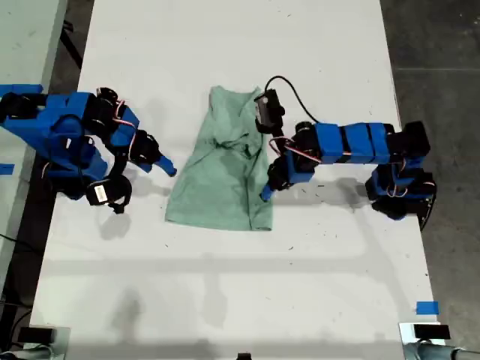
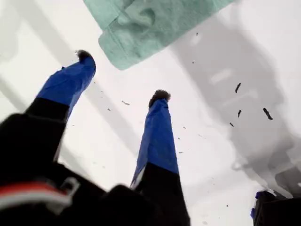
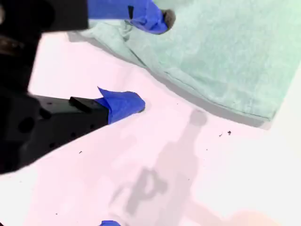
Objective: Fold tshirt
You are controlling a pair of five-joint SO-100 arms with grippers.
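- The tshirt (image 1: 223,169), soft mint knit, lies crumpled and partly folded mid-desk (image 1: 225,45), with bare white surface all round it.
- My first gripper (image 2: 122,75) hovers off the cloth's hem on the exterior view's left, jaws spread wide, holding nothing.
- My second gripper (image 3: 150,61) sits at the shirt's edge on the exterior view's right, jaws open, one fingertip (image 3: 157,19) over the cloth and the other on bare desk.
- The exterior and wrist views show dark specks on the desk.

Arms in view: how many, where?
2. One at the exterior view's left, my first tool open short of the tshirt; one at its right, my second tool open at the tshirt's edge.
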